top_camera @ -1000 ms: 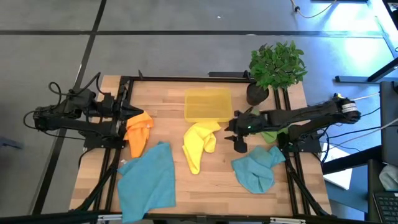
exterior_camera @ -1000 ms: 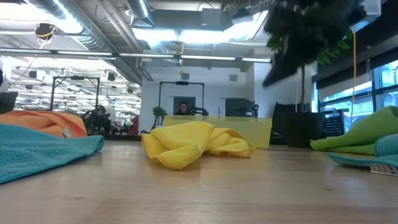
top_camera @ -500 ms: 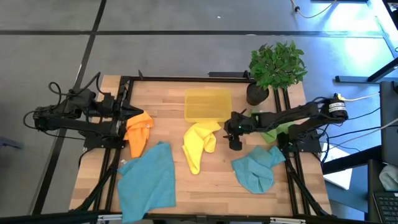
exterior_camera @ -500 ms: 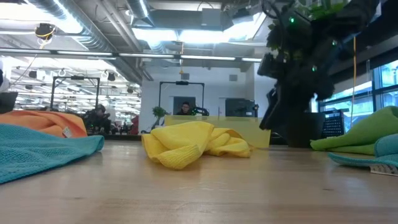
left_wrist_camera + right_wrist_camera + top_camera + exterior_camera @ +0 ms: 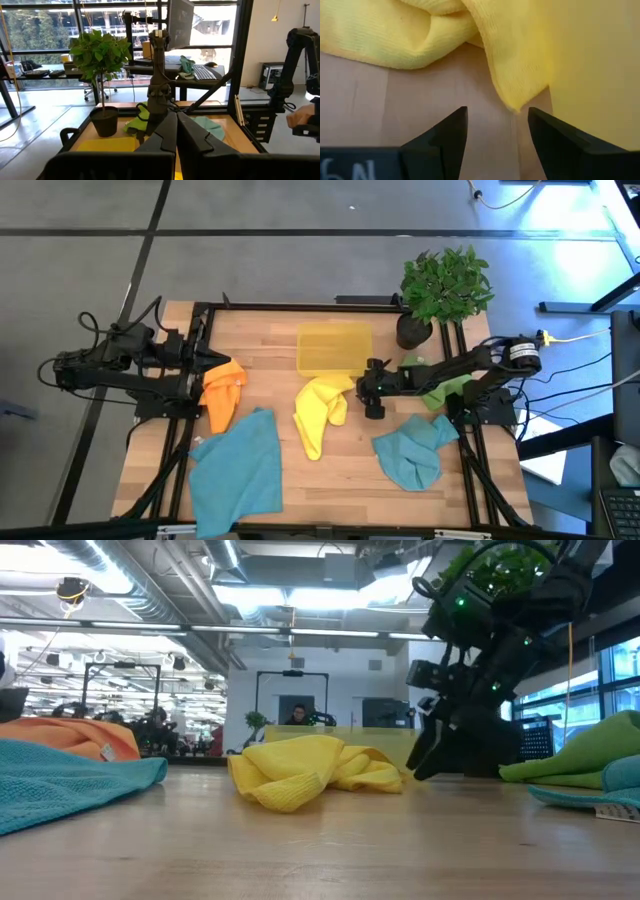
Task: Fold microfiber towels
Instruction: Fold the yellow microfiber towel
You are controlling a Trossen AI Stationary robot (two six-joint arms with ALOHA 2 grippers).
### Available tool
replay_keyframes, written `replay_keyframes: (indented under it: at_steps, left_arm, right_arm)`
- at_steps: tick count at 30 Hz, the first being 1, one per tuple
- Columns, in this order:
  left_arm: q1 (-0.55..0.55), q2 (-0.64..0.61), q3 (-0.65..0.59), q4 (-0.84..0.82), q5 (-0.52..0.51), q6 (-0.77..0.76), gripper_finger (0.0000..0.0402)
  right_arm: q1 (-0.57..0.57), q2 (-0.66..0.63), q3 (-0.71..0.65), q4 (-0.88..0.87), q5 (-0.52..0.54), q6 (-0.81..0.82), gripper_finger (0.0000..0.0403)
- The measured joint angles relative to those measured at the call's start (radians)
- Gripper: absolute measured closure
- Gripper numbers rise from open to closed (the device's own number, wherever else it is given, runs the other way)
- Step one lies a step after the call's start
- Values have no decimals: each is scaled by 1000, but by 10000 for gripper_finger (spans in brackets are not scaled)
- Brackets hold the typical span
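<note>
Right wrist view: the yellow towel's corner (image 5: 520,102) hangs just ahead of the half-open right claw (image 5: 497,131).

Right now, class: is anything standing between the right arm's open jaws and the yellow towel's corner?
Nothing visible does. The right gripper has its jaws open, with only bare wooden table between them and the hanging corner of the yellow microfiber towel. The translucent yellow bin lies just beside that corner, not across the approach.

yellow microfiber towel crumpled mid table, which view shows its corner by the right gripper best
The right wrist view: the crumpled yellow microfiber towel hangs a corner just ahead of the open right gripper. The high view shows its whole shape; the low view shows it side-on. The left wrist view hardly shows it.
</note>
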Motion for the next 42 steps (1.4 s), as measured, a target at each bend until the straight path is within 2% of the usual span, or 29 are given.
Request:
replay_keyframes:
  at_steps: [6,15,20,29,42]
  left_arm:
    - [0,0,0,0,0,0,401]
    - [0,0,0,0,0,0,401]
    - [0,0,0,0,0,0,401]
    - [0,0,0,0,0,0,401]
    - [0,0,0,0,0,0,401]
  right_arm:
    - [-16,40,1,33,-8,-22,204]
    - [-20,52,1,71,-8,-49,254]
    - [-21,53,1,69,-4,-50,296]
    - [-22,53,1,62,-8,-51,395]
    - [-21,53,1,63,-16,-32,397]
